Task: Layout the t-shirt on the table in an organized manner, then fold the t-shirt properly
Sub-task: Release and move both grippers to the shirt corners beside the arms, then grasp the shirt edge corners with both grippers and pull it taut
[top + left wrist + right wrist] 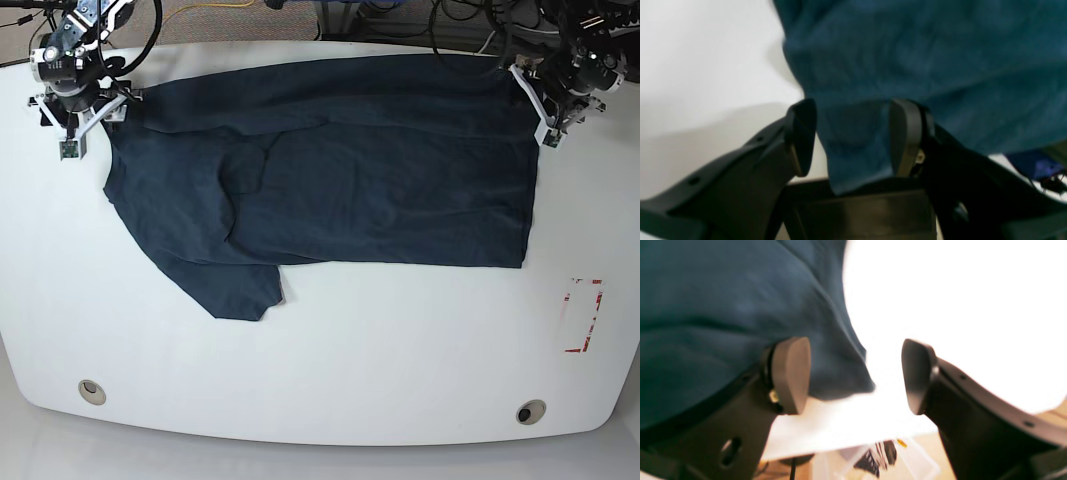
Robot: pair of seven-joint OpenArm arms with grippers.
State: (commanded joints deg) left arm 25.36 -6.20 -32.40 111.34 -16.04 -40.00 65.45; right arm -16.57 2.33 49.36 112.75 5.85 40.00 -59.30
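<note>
Layout step: t-shirt [330, 170] is spread across table [350, 360]. Left gripper [853, 136] straddles a hem corner, unclenched; right gripper [855, 375] is released. Smoothing likely required next.

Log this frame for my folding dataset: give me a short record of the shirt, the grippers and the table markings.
garment: t-shirt, dark navy, spread across the table, one sleeve pointing to the near edge
left gripper: open, fabric edge between its fingers
right gripper: open, at the shirt's corner
markings: red-white tape rectangle, two grommet holes
</note>
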